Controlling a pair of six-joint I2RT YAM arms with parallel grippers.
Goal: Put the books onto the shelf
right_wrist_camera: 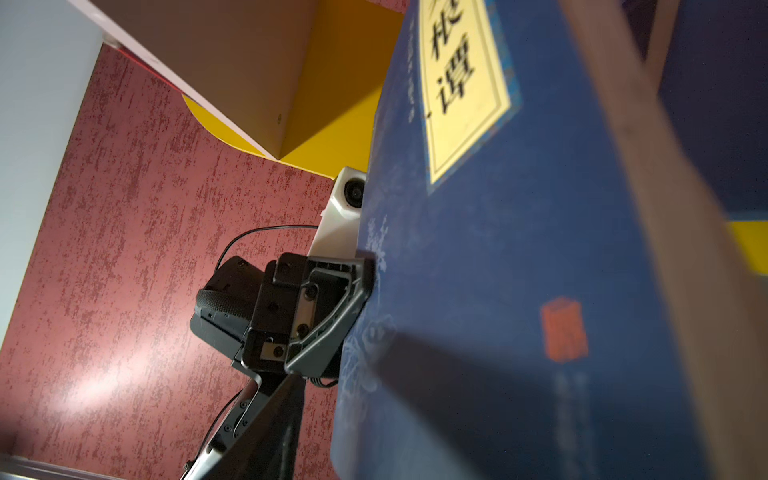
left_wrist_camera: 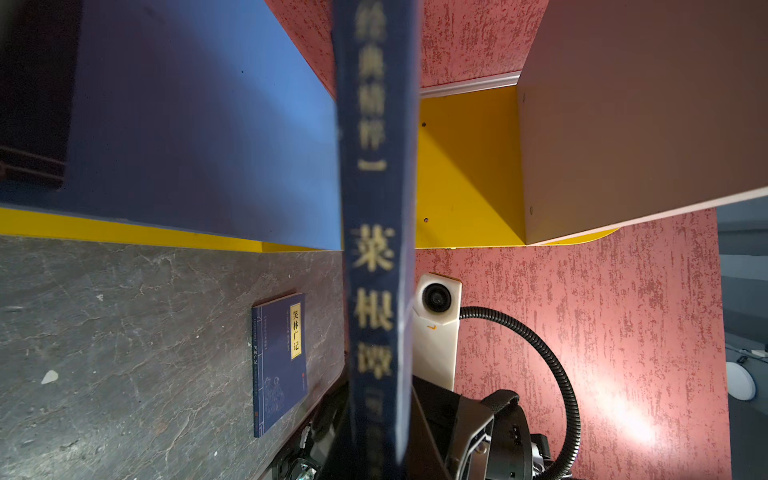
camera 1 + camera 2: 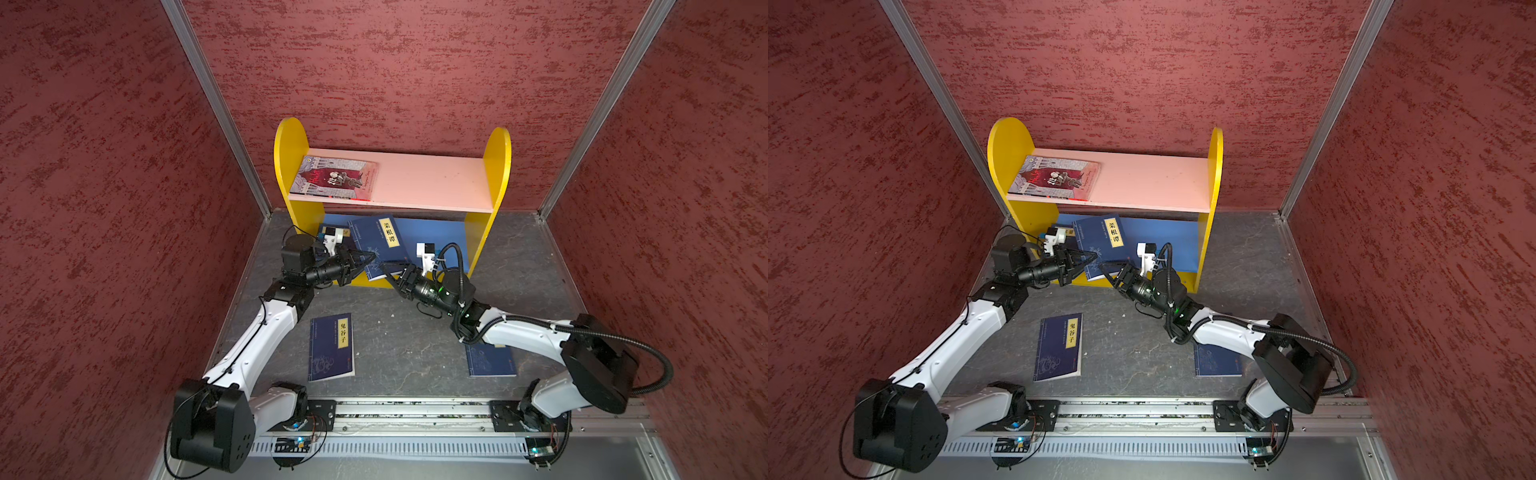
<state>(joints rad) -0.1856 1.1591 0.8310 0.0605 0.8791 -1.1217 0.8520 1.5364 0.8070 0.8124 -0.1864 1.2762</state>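
Observation:
The shelf (image 3: 497, 166) has yellow sides, a pink upper board (image 3: 432, 178) and a blue lower board (image 3: 436, 237). A red-and-grey book (image 3: 334, 178) lies flat on the upper board. My left gripper (image 3: 371, 258) is shut on the spine edge of a navy book (image 3: 380, 241) with a yellow label, tilted over the lower board. In the left wrist view its spine (image 2: 374, 208) rises from the jaws. My right gripper (image 3: 385, 269) stands astride that book's near corner; one finger (image 1: 266, 436) shows a gap to the cover (image 1: 498, 291). Two more navy books (image 3: 331, 347) (image 3: 490, 362) lie on the table.
The second table book sits partly under the right forearm (image 3: 528, 336). Another navy book (image 3: 322, 228) peeks out on the lower board behind the left wrist camera. Red walls (image 3: 124, 208) close in on three sides, and a metal rail (image 3: 415, 411) runs along the front.

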